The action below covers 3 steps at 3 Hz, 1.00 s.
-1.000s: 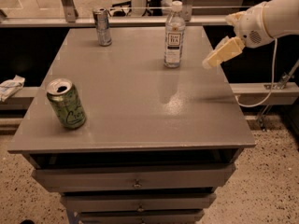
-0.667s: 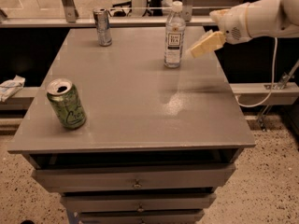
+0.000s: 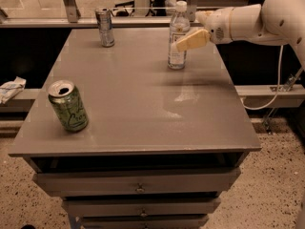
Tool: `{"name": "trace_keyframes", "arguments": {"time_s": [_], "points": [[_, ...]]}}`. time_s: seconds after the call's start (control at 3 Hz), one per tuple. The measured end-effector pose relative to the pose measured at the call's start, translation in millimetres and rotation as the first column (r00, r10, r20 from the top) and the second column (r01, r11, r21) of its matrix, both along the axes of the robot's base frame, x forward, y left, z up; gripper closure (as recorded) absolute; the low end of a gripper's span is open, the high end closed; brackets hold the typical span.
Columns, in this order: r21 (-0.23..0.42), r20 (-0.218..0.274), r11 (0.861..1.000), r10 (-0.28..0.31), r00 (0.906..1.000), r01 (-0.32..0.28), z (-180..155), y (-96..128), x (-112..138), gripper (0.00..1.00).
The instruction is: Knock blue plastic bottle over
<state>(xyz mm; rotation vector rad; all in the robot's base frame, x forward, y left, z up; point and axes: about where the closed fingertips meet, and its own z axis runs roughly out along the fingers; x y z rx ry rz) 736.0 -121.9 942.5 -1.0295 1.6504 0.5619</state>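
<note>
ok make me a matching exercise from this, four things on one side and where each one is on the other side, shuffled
Things
1. blue plastic bottle
2. green drink can
3. slim silver can
4. gripper

Places
a. near left corner of the table
b. in the air above the table's far right part, beside the tallest thing
c. far side of the table, right of middle, standing upright
d. far side of the table, left of middle

Pairs: 1-c, 2-a, 3-d, 4-b
</note>
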Motion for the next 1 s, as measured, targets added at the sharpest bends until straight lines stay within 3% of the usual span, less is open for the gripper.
{"name": "trace_keyframes", "arguments": {"time_s": [0.33, 0.67, 1.0], "points": [[0.061, -0.032, 0.998, 0.036, 0.9988, -0.034, -9, 23, 8, 0.20], [0.078, -0.046, 0.996, 0.052, 0.9976, -0.048, -12, 31, 9, 0.43], [0.014, -0.048, 0.996, 0.088, 0.9950, -0.087, 1, 36, 9, 0.67]]}}
